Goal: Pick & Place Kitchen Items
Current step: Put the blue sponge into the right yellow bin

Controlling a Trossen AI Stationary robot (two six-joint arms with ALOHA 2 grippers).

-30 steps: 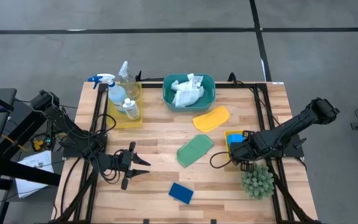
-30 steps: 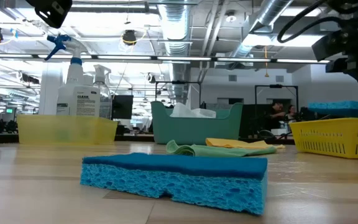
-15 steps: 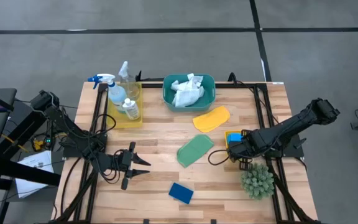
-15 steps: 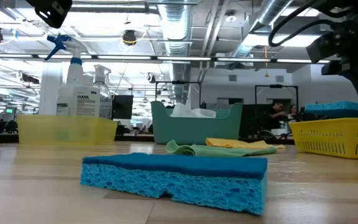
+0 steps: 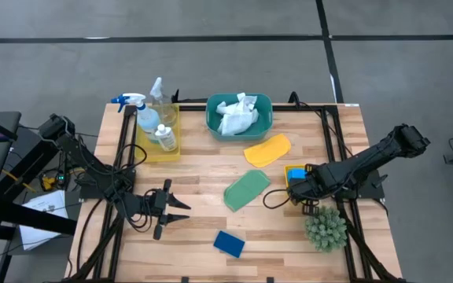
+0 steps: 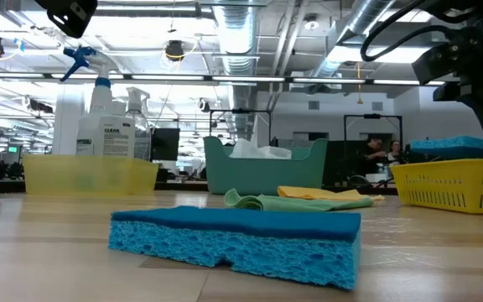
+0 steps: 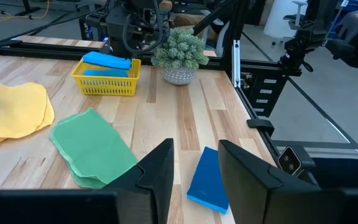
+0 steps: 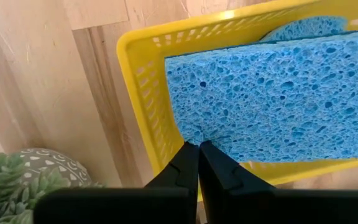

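Note:
A light-blue sponge [image 8: 272, 93] lies in a small yellow tray [image 8: 143, 99] at the table's right. My right gripper [image 8: 199, 147] is shut, with its tips at the sponge's long edge; it also shows in the high view [image 5: 292, 189]. My left gripper [image 5: 181, 211] is open and empty above the table's near left. A dark-blue sponge [image 5: 229, 243] lies flat near the front edge, just beyond the left gripper. A green cloth [image 5: 246, 189] and a yellow cloth [image 5: 267, 149] lie flat mid-table. A white cloth [image 5: 237, 115] sits in the teal basin. My right gripper's shut fingertips stand at the light-blue sponge's long edge [image 8: 194, 138], near one corner, coming from above. I cannot tell whether they touch or pinch it. The sponge lies flat across the yellow tray.
A spray bottle [image 5: 142, 112] and small bottles stand in a yellow tray [image 5: 173, 144] at the far left. The teal basin [image 5: 266, 118] is at the far middle. A spiky green plant [image 5: 325, 228] stands just in front of the right gripper's tray.
My right gripper has shifted a little toward the table's left edge over the yellow tray and stays shut. The light-blue sponge has shifted a little the same way.

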